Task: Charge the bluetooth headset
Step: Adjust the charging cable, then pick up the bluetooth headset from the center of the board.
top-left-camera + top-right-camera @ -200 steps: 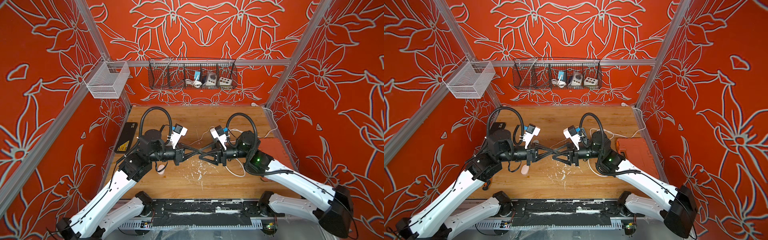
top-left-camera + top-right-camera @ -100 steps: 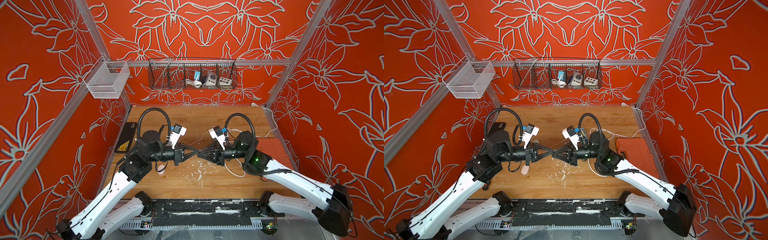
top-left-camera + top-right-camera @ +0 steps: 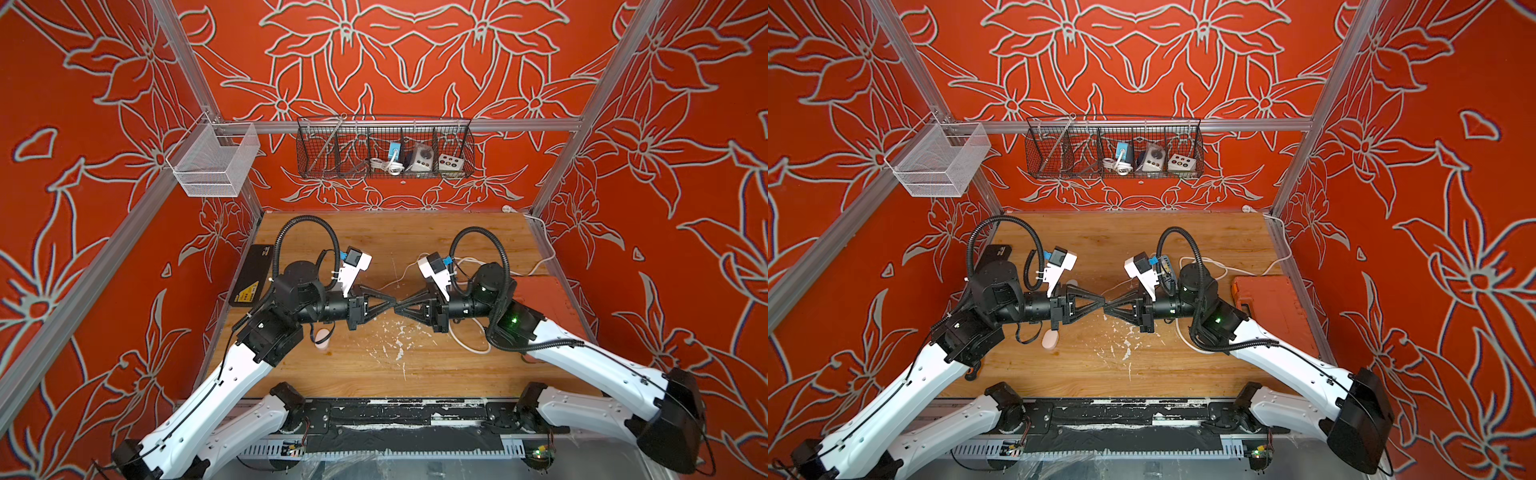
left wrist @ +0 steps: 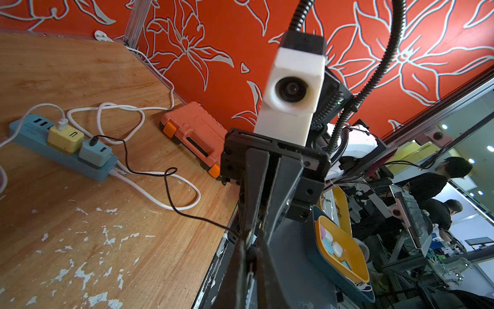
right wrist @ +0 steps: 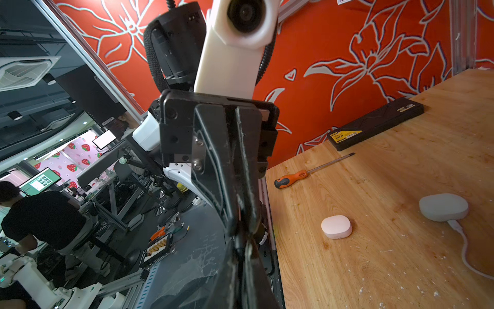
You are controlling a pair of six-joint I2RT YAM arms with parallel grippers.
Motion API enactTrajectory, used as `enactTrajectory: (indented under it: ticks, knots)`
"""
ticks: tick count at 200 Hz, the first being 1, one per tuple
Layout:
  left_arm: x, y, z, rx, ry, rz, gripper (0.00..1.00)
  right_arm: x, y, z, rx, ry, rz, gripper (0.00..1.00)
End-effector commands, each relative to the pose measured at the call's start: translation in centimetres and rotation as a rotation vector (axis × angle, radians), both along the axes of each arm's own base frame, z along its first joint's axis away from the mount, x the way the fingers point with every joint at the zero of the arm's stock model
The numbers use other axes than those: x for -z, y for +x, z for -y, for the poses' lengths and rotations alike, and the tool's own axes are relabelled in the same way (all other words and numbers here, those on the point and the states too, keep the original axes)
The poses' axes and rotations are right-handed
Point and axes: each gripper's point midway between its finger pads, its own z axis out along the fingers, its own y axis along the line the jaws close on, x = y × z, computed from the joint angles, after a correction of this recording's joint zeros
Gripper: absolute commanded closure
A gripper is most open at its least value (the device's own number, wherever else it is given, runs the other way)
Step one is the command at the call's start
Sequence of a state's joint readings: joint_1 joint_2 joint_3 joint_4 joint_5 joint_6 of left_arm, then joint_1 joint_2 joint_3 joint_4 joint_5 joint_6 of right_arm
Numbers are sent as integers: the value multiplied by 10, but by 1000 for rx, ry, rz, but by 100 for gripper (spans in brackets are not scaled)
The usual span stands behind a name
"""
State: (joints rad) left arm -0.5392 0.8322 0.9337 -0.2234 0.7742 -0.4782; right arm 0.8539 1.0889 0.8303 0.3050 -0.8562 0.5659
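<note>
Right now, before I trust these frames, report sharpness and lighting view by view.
Both top views: sharp and evenly lit, with slight colour fringing on the wall pattern near the edges. Left wrist view: power strip crisp, room lights beyond blown white. Right wrist view: white case sharp with a soft shadow, the lab behind mostly dim.

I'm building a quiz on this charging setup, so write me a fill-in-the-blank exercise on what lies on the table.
1. The adapter on the power strip that takes the white cable is ___.
2. The cable that leaves the grey-blue adapter is ___.
3. The screwdriver near the white earbud case has a handle that is black and ___.

Missing words: yellow; black; orange.
</note>
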Motion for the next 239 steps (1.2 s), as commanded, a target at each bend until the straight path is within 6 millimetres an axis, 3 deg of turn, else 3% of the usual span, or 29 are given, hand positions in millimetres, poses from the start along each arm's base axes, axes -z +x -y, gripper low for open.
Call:
enactTrajectory:
  ticks: [1,12,41,73,105,151,191,239]
  knots:
    - [-6,0,-5,-23,-9,27,74,-5,-1,3,16,-16,31,100]
    - [-5,5,-9,-58,0,24,61,0,0,3,20,-51,35,100]
    - [-2,21,-26,-200,28,7,41,20,3,8,50,-140,38,100]
    - [27,47,-62,-459,152,-97,30,31,6,12,80,-179,44,100]
    - [81,60,-108,-718,372,-299,23,37,11,14,103,-210,51,100]
    - [167,48,-167,-1003,567,-718,21,44,15,15,126,-230,41,100]
    - [214,41,-177,-1071,554,-932,21,49,15,16,133,-233,30,99]
    - [261,17,-187,-1210,534,-1147,19,51,17,13,131,-212,19,99]
